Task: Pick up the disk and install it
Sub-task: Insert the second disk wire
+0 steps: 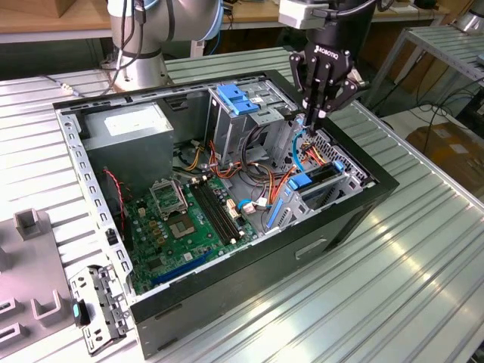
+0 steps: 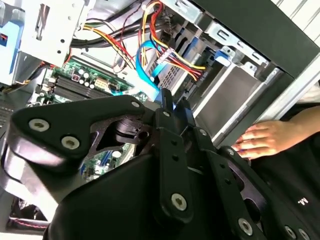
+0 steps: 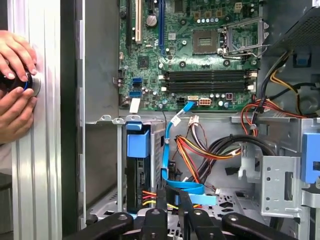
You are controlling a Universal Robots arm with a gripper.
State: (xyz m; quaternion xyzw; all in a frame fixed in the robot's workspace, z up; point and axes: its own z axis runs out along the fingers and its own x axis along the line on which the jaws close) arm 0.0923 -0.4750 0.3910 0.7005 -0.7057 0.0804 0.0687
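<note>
The disk [image 1: 319, 175] stands on edge inside the lower drive bay at the exterior view's right side of the open computer case [image 1: 249, 280]. Its light blue carrier rail [image 3: 137, 145] shows at the bay's mouth, with the dark disk body [image 3: 134, 180] behind it. My gripper [image 1: 311, 119] hangs just above that bay with its fingers [image 2: 165, 102] drawn together and no disk between them. A flat blue cable [image 3: 167, 160] runs right up to the fingertips [image 3: 161, 202]; whether it is pinched cannot be told.
A person's hands [image 3: 15, 90] rest on a round knob at the table edge beside the case. Inside the case are the motherboard [image 1: 181, 219], the grey power supply [image 1: 128, 132], a tall bay with a blue latch [image 1: 238, 98] and loose wires [image 3: 200, 150]. Grey fixtures [image 1: 30, 257] lie outside.
</note>
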